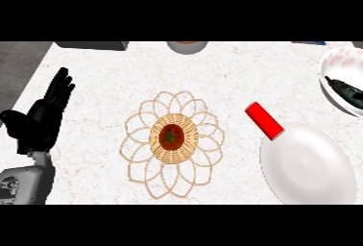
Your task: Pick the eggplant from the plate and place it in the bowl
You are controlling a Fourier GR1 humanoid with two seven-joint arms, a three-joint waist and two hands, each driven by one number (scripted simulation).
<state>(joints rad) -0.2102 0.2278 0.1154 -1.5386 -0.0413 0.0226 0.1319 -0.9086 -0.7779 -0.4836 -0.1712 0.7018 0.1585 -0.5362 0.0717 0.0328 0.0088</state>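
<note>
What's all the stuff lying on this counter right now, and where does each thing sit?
Wicker flower-shaped basket: one, tan, counter's middle.
Tomato-like item: one, red with a green stem, in the basket's centre.
Pan with handle: one, white with a red handle, lower right.
Bowl: one, white, at the right edge.
Dark item: one, blackish, inside that bowl; too unclear to name.
Round object: one, grey, top edge, cut off.
Counter: one, white marbled.
Left hand: one, black, resting open at the left edge.
Right hand: not in view.

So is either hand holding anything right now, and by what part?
Nothing is held. The left hand rests open at the counter's left edge, fingers up. The right hand is out of view.
</note>
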